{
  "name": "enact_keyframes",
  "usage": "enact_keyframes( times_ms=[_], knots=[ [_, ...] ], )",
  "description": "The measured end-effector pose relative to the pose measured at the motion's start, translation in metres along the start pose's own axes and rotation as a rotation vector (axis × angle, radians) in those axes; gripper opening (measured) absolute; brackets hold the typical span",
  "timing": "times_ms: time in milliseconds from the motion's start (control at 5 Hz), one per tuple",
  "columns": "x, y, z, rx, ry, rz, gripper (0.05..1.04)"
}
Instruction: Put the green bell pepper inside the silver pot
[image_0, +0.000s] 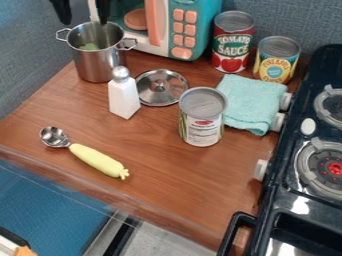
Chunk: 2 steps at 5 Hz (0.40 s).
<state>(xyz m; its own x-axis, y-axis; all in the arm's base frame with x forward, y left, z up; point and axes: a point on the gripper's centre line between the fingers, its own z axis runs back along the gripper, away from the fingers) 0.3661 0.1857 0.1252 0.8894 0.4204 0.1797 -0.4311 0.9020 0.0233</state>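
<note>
My black two-finger gripper (82, 23): at the upper left by the silver metal pot (97, 62), fingers apart, open — nothing gripped. Pot: upright, two wire loop handles. Green bell pepper (88, 47): inside the pot, only partly visible. Round silver lid with knob (162, 89): flat on the brown wooden counter (143, 160), right of the pot. White shaker with silver cap (123, 98): upright between pot and lid. Metal can with pale label (202, 127): upright, near the folded turquoise cloth (250, 102). Silver scoop with yellow handle (95, 159): lying front left. Two further labelled cans — red (233, 44), yellow-and-blue (275, 62) — behind the cloth.
</note>
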Motion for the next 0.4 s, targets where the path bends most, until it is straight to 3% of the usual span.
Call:
enact_keyframes(
  times_ms=[400],
  knots=[
    [-0.034,0.012,0.020,-0.004,-0.035,-0.093,1.000]
  ],
)
